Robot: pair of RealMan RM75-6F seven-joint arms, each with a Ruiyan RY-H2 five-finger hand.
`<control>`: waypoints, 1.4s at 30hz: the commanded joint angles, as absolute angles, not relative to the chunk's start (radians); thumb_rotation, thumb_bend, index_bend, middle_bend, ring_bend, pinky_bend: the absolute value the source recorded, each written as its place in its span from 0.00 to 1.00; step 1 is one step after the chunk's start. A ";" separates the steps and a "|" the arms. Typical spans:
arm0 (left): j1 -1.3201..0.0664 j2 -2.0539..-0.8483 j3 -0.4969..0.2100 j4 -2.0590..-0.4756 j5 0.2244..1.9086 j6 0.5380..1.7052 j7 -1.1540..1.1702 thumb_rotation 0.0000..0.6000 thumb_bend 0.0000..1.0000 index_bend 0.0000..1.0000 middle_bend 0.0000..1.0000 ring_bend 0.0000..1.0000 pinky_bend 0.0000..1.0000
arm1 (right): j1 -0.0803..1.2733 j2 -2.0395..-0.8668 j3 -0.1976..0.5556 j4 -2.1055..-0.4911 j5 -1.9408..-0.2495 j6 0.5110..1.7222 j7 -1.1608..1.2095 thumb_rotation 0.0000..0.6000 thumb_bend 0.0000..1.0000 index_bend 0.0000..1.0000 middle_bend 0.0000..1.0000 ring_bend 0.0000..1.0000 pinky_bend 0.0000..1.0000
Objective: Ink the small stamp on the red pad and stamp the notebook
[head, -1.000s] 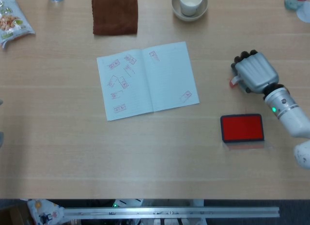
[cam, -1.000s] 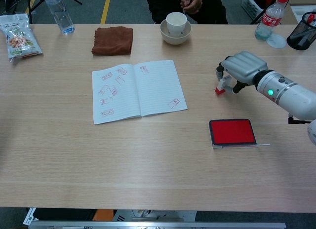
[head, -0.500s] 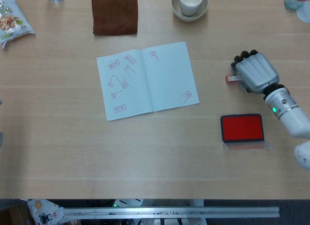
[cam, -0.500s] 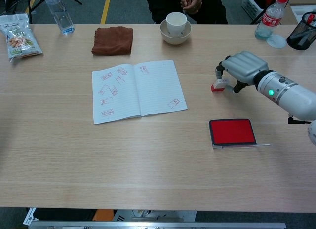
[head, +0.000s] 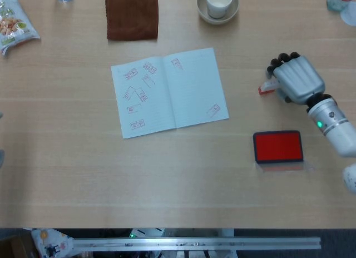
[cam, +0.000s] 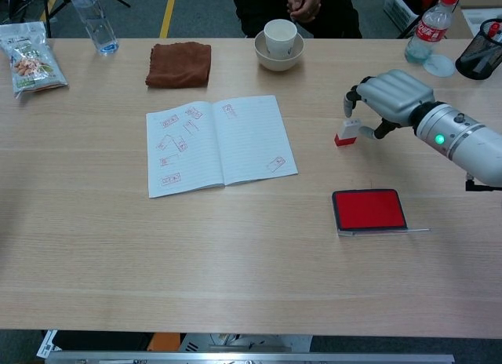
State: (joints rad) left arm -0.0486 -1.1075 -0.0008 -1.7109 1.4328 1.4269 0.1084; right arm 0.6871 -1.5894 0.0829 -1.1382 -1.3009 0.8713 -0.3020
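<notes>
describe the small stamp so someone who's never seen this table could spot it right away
Start at the open notebook mid-table and look right, toward the robot's right hand. The small stamp stands just below its fingers, up-table from the red ink pad. It is the only tiny white block with a red base.

Brown cloth (cam: 178,64), cup in bowl (cam: 278,56) (far edge), snack bag (cam: 29,60).

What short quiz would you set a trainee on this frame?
1. True or false: the rectangular red ink pad lies apart from the open lined paper notebook.
2. Which notebook page bears more stamp marks, the one nearer the brown folded cloth or the other?
3. What stands in the beige bowl? A a white cup; B a bottle; C a stamp.
Key: 1 true; 2 the one nearer the cloth; 3 A.
</notes>
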 commanded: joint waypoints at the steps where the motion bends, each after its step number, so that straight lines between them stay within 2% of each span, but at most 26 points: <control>1: -0.051 -1.107 -0.002 -1.713 1.433 1.426 0.110 1.00 0.32 0.19 0.12 0.15 0.10 | 0.676 -1.552 0.096 -1.189 -1.303 0.906 -0.308 1.00 0.30 0.40 0.36 0.24 0.31; 11: -0.056 -1.116 -0.013 -1.705 1.438 1.438 0.109 1.00 0.32 0.19 0.13 0.15 0.10 | 0.594 -1.400 0.139 -1.378 -1.228 1.042 -0.371 1.00 0.31 0.39 0.37 0.24 0.31; 16: -0.059 -1.130 -0.019 -1.690 1.442 1.443 0.101 1.00 0.32 0.19 0.13 0.15 0.10 | 0.521 -1.314 0.131 -1.486 -1.206 1.127 -0.384 1.00 0.34 0.45 0.39 0.25 0.31; 23: -0.063 -1.152 -0.022 -1.668 1.467 1.459 0.103 1.00 0.33 0.19 0.13 0.15 0.10 | 0.412 -1.217 0.092 -1.578 -1.236 1.251 -0.362 1.00 0.35 0.48 0.41 0.27 0.31; 30: -0.064 -1.180 -0.028 -1.644 1.488 1.486 0.109 1.00 0.32 0.19 0.13 0.15 0.10 | 0.319 -1.168 0.051 -1.624 -1.289 1.354 -0.329 1.00 0.35 0.48 0.41 0.27 0.31; 42: -0.051 -1.200 -0.030 -1.631 1.511 1.529 0.098 1.00 0.32 0.19 0.13 0.15 0.10 | 0.225 -1.131 0.019 -1.688 -1.346 1.440 -0.327 1.00 0.35 0.49 0.41 0.27 0.31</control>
